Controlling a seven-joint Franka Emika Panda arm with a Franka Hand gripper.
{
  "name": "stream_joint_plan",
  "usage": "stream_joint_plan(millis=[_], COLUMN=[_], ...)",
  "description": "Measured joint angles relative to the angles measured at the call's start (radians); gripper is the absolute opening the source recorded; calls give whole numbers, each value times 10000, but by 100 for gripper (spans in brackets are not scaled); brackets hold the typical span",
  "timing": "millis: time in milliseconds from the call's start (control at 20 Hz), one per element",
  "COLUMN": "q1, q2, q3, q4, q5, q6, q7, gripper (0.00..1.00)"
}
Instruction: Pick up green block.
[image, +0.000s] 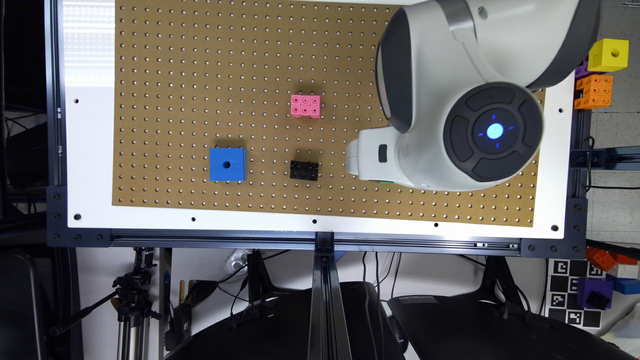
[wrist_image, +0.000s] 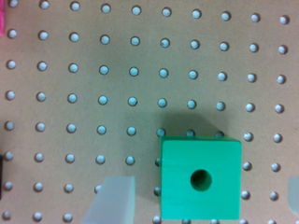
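We see the Franka arm (image: 465, 95) reaching in over the right part of the brown pegboard (image: 200, 50), its round control pad lit blue at the centre. The white gripper (image: 372, 160) hangs low above the board, and a thin sliver of the green block (image: 386, 182) peeks out just under it. Left of the gripper lies a black studded brick (image: 304, 170), with a pink studded brick (image: 305, 106) beyond it. Further left sits the blue cube (image: 227, 164), hole facing up. At the far right edge, off the pegboard, a yellow cube (image: 608, 55) stands above an orange studded brick (image: 593, 91).
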Motion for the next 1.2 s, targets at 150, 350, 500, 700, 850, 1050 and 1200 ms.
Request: stream_joint_plan(millis=[150,350,500,700,850,1050,1200], q1=[0,0,0,1,2,4,21], q2=[203,375,681,748,811,1028,1129], q3=[0,0,0,1,2,8,29], q4=[67,106,124,159,165,174,189], q5=[0,0,0,0,0,0,0], q6=[107,169,447,484,495,687,759], q7=[0,0,0,0,0,1,9], gripper=[100,100,100,100,100,100,100])
